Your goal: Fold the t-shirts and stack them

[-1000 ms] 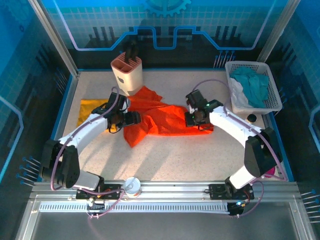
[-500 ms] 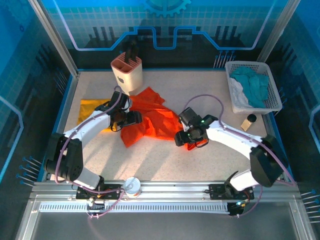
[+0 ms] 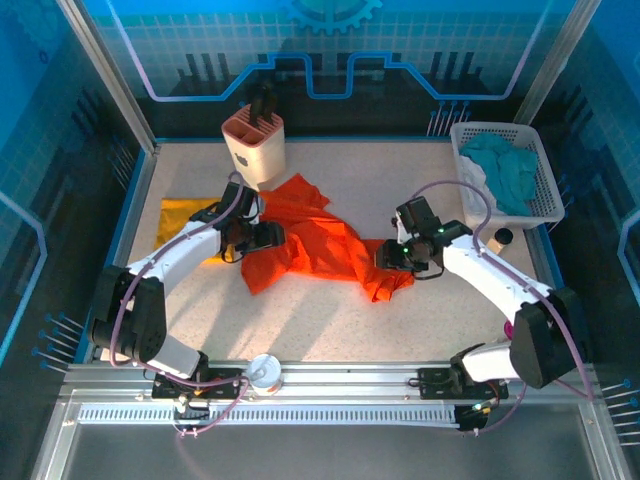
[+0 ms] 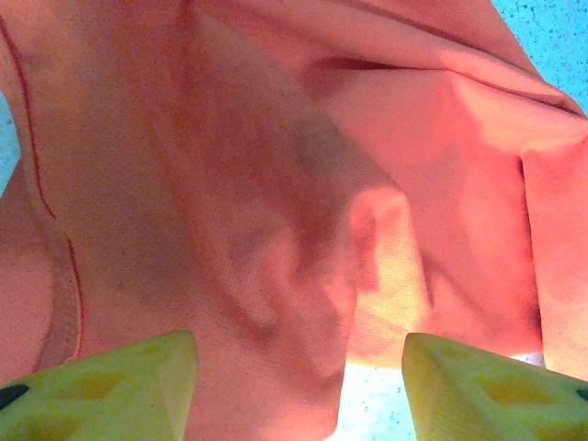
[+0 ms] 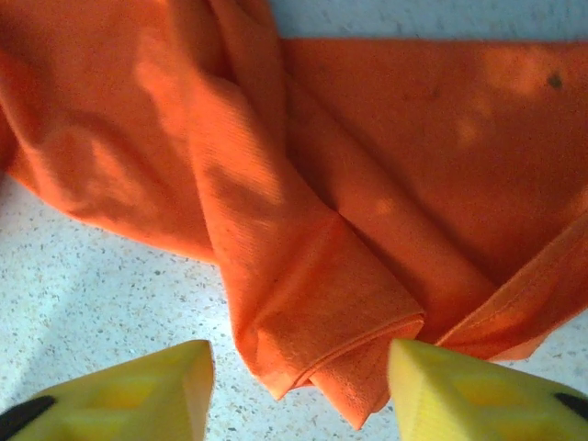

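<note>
The orange-red t-shirt (image 3: 320, 245) lies crumpled in the middle of the table, its right end bunched into a folded lump. The mustard-yellow t-shirt (image 3: 182, 215) lies flat at the left, partly under the left arm. My left gripper (image 3: 268, 237) hovers over the orange shirt's left part. In the left wrist view its jaws (image 4: 299, 367) stand wide apart above the cloth (image 4: 276, 184). My right gripper (image 3: 388, 258) sits at the shirt's right end. It is open (image 5: 299, 377), with a folded sleeve edge (image 5: 312, 303) lying on the table between its fingers.
A white and orange holder (image 3: 254, 145) stands at the back, just behind the orange shirt. A white basket (image 3: 547, 190) at the back right holds teal and white cloths (image 3: 505, 165). A small brown bottle (image 3: 497, 243) stands in front of it. Bare tabletop lies in front of the shirt.
The right gripper pulled the shirt's right edge forward and left, let it go, and moved back to the right. The shirt is now bunched narrower. The left arm barely moved.
</note>
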You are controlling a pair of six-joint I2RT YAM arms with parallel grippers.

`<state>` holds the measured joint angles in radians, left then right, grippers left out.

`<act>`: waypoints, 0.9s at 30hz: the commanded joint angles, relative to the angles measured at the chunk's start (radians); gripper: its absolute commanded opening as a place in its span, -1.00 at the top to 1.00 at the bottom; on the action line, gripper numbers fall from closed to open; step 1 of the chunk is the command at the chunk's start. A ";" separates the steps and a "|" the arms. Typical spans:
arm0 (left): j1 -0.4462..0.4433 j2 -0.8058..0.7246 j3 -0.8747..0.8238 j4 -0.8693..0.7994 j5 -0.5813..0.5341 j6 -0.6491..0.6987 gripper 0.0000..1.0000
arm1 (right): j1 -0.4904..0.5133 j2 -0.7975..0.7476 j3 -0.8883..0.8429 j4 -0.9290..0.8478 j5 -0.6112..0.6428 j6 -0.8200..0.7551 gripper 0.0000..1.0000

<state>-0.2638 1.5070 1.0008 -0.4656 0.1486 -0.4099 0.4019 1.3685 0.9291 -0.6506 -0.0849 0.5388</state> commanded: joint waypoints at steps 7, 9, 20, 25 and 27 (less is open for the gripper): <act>0.003 0.014 0.004 0.019 0.035 0.003 -0.23 | -0.045 0.047 -0.140 0.097 -0.153 0.084 0.03; 0.003 0.019 0.008 0.019 0.039 0.001 -0.23 | -0.044 0.054 -0.153 0.129 -0.182 0.113 0.02; 0.003 0.004 -0.001 0.011 0.033 0.003 -0.23 | -0.045 0.099 -0.145 0.241 -0.233 0.236 0.04; 0.003 -0.003 -0.011 0.014 0.029 0.004 -0.23 | -0.044 0.121 -0.163 0.271 -0.230 0.282 0.04; 0.003 -0.002 -0.013 0.017 0.029 0.002 -0.23 | -0.044 0.130 -0.175 0.286 -0.220 0.311 0.04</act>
<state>-0.2638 1.5234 0.9997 -0.4583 0.1661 -0.4129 0.3698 1.4784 0.7715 -0.3939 -0.2966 0.7906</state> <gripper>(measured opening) 0.615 0.479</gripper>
